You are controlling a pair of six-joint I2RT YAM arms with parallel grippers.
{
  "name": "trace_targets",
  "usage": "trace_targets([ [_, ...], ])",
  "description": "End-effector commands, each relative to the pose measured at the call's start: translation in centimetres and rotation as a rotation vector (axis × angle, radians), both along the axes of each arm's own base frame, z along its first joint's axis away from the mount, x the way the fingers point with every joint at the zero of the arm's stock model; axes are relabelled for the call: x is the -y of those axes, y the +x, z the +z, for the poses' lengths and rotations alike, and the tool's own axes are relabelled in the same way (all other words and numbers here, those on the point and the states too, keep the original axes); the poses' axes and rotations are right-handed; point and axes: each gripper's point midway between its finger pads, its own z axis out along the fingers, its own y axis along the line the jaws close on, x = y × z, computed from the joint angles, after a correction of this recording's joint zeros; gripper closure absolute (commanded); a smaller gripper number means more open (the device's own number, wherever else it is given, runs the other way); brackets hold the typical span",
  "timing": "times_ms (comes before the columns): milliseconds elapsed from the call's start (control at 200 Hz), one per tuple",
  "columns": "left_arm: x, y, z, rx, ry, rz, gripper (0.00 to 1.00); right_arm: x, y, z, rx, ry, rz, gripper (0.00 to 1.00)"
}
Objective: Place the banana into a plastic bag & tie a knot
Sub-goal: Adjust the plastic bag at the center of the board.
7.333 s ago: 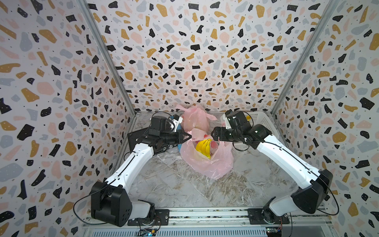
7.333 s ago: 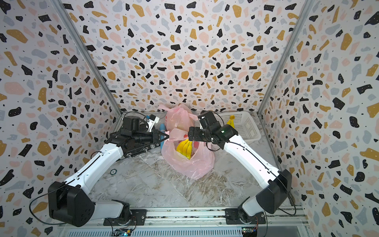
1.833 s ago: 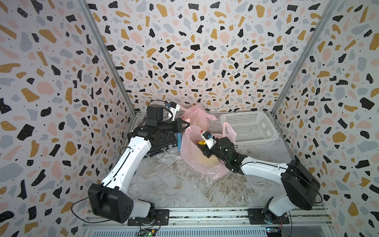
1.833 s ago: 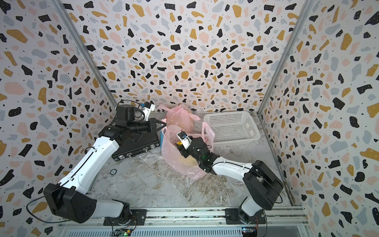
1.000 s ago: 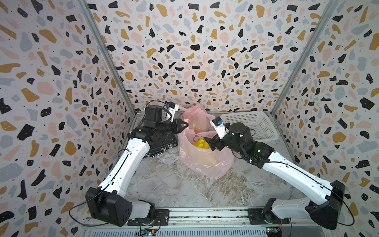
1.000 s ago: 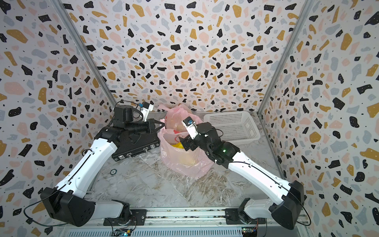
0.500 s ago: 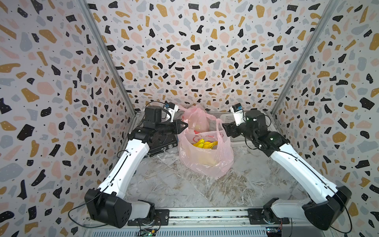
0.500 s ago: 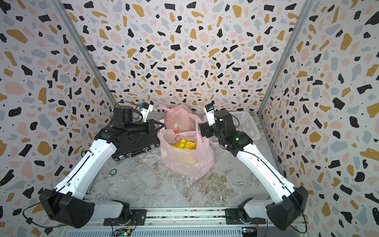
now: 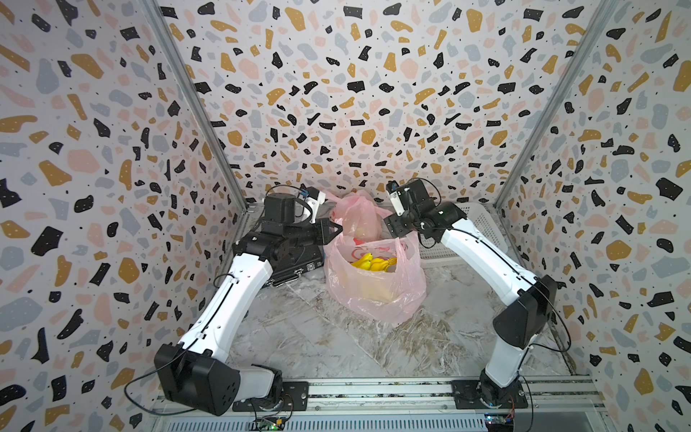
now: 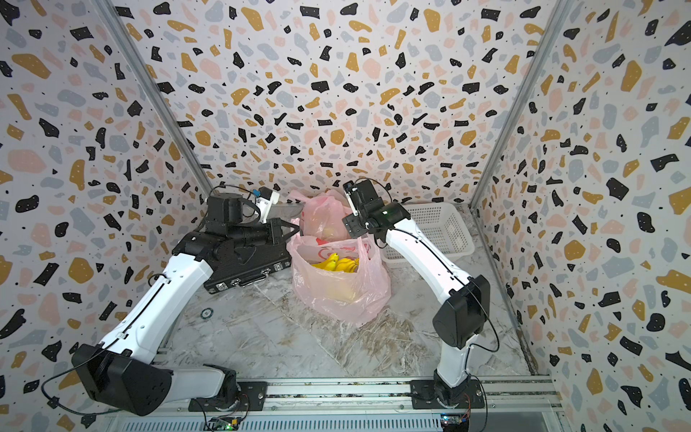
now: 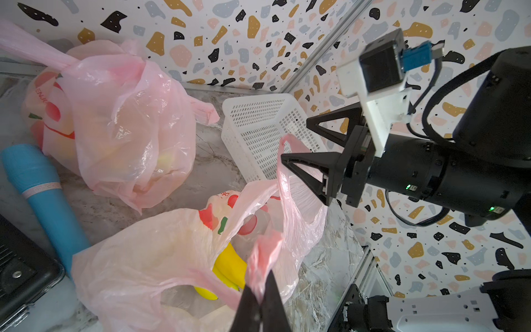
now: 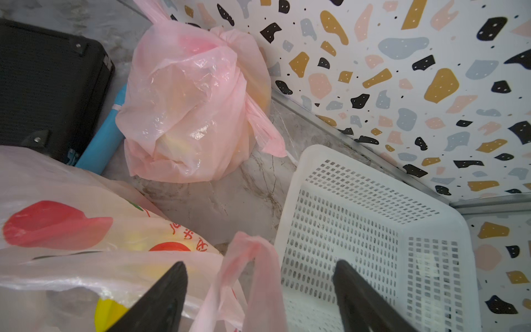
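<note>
As arms (image 9: 239,291) converge, right claw (image 12: 258,264) gapes.

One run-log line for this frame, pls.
banana: inside plastic bag | left end effector: shut on bag handle | right end effector: open, around other handle | knot: not tied

Bag in the middle, other things around it

The open bag (image 9: 374,295) sits in the middle of the table (image 9: 318,336) with the banana (image 9: 374,262) inside it. Behind it, by the back wall, sits a tied bag (image 9: 355,215). The basket (image 10: 437,232) is at the back right. The case (image 10: 246,265) lies on the left, and a tube (image 11: 43,186) lies between the case and the tied bag.
</note>
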Motion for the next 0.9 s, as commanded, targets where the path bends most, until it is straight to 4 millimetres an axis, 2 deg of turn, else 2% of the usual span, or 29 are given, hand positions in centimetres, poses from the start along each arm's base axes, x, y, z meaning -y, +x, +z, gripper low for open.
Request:
trace_targets([
  [0,0.0,-0.1,0.7,0.047,0.001,-0.007,1.00,0.7,0.1,1.4,0.048,-0.117,-0.034,0.17],
  [285,0.0,-0.1,0.7,0.051,0.005,-0.008,1.00,1.2,1.0,0.1,0.073,-0.280,-0.095,0.23],
  [440,0.1,0.0,0.6,0.049,0.001,-0.010,1.00,1.1,1.2,-0.9,0.063,-0.325,-0.095,0.32],
  [526,0.0,-0.1,0.6,0.045,0.002,-0.009,1.00,1.1,1.1,-1.2,0.054,-0.341,-0.093,0.47],
  [596,0.0,-0.1,0.7,0.049,0.002,-0.006,1.00,0.9,0.8,-1.1,0.055,-0.340,-0.088,0.67],
  [711,-0.1,-0.4,1.2,0.055,-0.003,-0.002,1.00,0.3,0.1,0.4,0.076,-0.291,-0.071,1.00],
  [826,-0.3,-0.8,1.9,0.059,-0.005,0.009,1.00,-1.0,-1.4,2.7,0.092,-0.132,-0.009,1.00],
  [896,-0.6,-1.1,2.3,0.063,0.006,0.019,1.00,-1.8,-2.9,4.8,0.120,0.003,0.051,1.00],
])
